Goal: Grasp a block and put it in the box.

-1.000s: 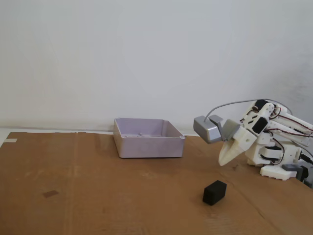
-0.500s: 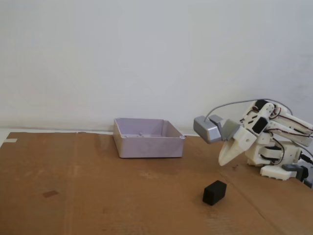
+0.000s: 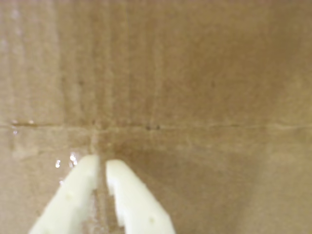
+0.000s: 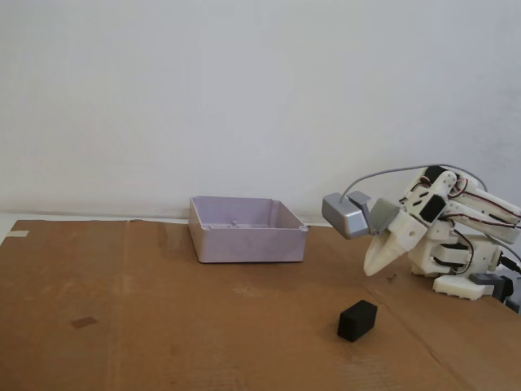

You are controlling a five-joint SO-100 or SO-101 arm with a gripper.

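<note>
The black block (image 4: 357, 320) lies on the cardboard, front right in the fixed view. The pale lavender box (image 4: 247, 229) stands farther back near the wall, left of the arm, and looks empty. My white gripper (image 4: 372, 269) hangs tip-down, folded close to the arm's base, above and behind the block without touching it. In the wrist view the gripper (image 3: 101, 163) has its two fingers nearly together with only a thin gap and nothing between them. Only bare cardboard lies below; block and box are out of that view.
A brown cardboard sheet (image 4: 163, 326) covers the table, with a crease line and a small dark mark (image 4: 83, 322) at the left. The white arm base (image 4: 464, 261) sits at the right edge. A white wall stands behind.
</note>
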